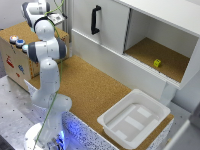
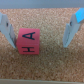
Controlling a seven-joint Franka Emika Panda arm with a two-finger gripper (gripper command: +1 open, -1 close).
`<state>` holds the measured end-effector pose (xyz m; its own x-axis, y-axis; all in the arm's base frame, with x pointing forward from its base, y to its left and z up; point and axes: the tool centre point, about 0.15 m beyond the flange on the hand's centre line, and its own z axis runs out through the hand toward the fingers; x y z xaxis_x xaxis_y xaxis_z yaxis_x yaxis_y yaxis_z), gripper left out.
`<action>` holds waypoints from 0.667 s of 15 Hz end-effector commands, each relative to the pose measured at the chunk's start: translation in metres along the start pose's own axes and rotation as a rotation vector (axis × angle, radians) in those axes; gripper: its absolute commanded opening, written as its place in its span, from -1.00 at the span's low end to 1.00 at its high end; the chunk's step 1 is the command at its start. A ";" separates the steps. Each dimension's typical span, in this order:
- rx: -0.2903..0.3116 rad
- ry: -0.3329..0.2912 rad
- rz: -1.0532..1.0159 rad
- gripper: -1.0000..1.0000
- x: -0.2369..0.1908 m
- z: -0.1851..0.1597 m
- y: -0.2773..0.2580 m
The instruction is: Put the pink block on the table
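Grasp step, just before the fingers close, by the look of it: wrist view shows the pink block (image 2: 28, 42) sitting flat on a brown cork surface with black letters H and A on its face. Gripper (image 2: 40, 31) is spread wide, one pale finger (image 2: 6, 29) just beside the block, maybe grazing its edge, the other well apart with cork showing between. Nothing is gripped.

Exterior view doesn't help much: the white arm (image 1: 47, 50) stands at that view's left and folds up toward the cork-topped button box (image 1: 15, 47); the hand itself can't be made out there, and the block isn't visible. Still, the cork under the block is the box top, not the table.

As it isn't the table, task isn't done yet. Next move calls for closing the fingers, careful that the near finger doesn't drag or tip the block
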<state>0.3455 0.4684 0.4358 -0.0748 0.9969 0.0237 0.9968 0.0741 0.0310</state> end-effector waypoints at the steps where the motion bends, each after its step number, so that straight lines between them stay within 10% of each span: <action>1: -0.061 0.089 -0.010 -1.00 -0.011 0.013 -0.004; 10: -0.083 0.101 0.148 -1.00 -0.017 -0.006 0.020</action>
<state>0.3528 0.4721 0.4362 -0.0428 0.9980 0.0468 0.9980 0.0405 0.0475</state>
